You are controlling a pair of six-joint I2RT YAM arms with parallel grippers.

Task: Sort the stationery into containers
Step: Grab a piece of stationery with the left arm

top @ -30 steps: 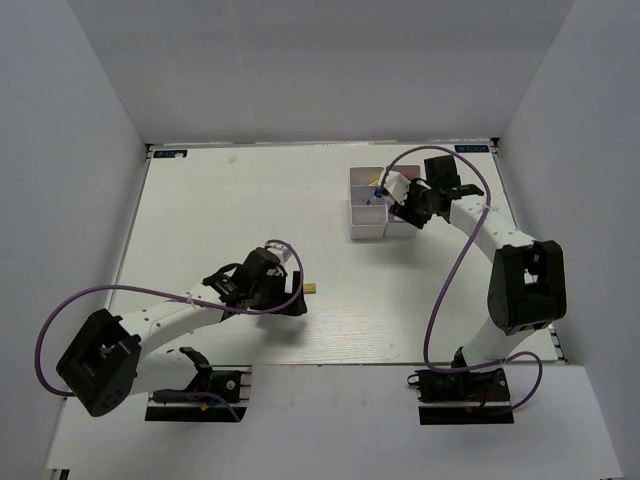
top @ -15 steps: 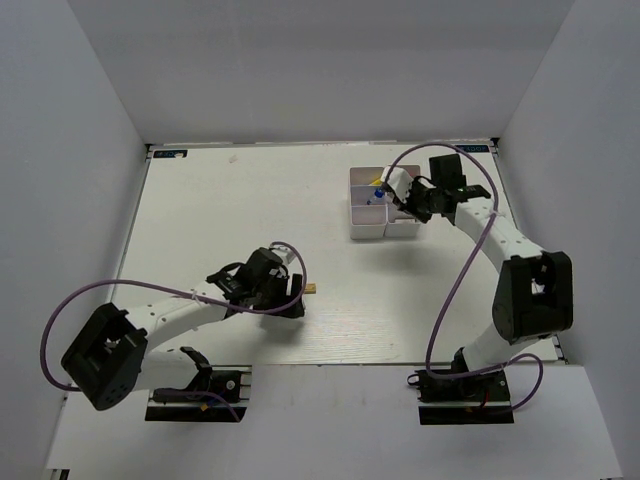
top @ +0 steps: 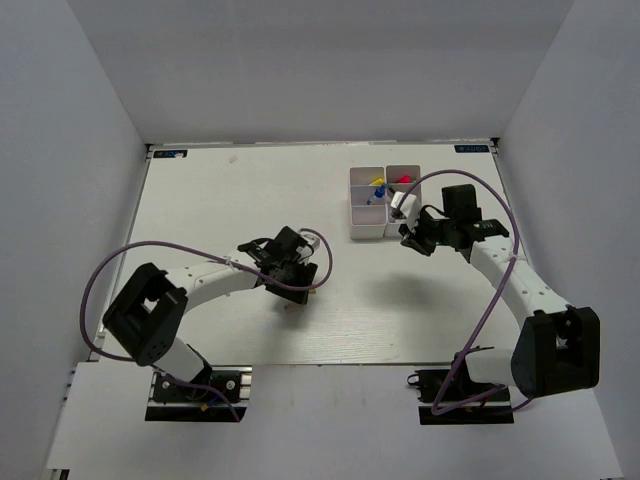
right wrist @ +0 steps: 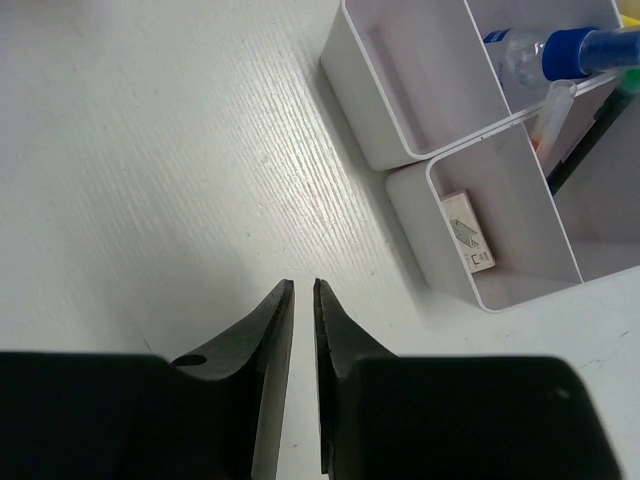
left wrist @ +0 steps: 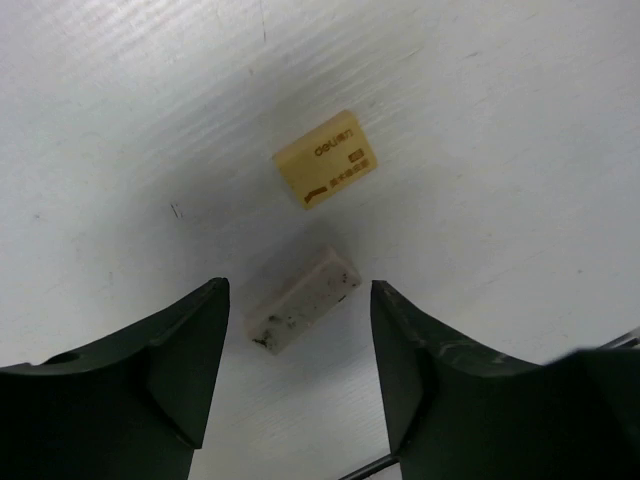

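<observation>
Two erasers lie on the white table in the left wrist view: a tan eraser [left wrist: 326, 159] with printed lettering, and a dirty white eraser [left wrist: 303, 313] just nearer. My left gripper [left wrist: 298, 292] is open and hovers over the white eraser, which lies between the fingers without touching them. The white compartment tray [top: 365, 224] stands at the back right. It holds a blue-capped bottle [right wrist: 560, 48], a green-capped black pen and a small eraser [right wrist: 467, 232]. My right gripper [right wrist: 303, 284] is shut and empty, over bare table just near of the tray [right wrist: 400, 155].
The left arm [top: 215, 280] stretches across the table's middle-left. The right arm [top: 500, 265] runs along the right side, with purple cables looping above both. White walls enclose the table on three sides.
My left gripper has moved only slightly, staying above the two erasers. My right gripper has drawn back out of the tray toward the near side, uncovering the compartments.
</observation>
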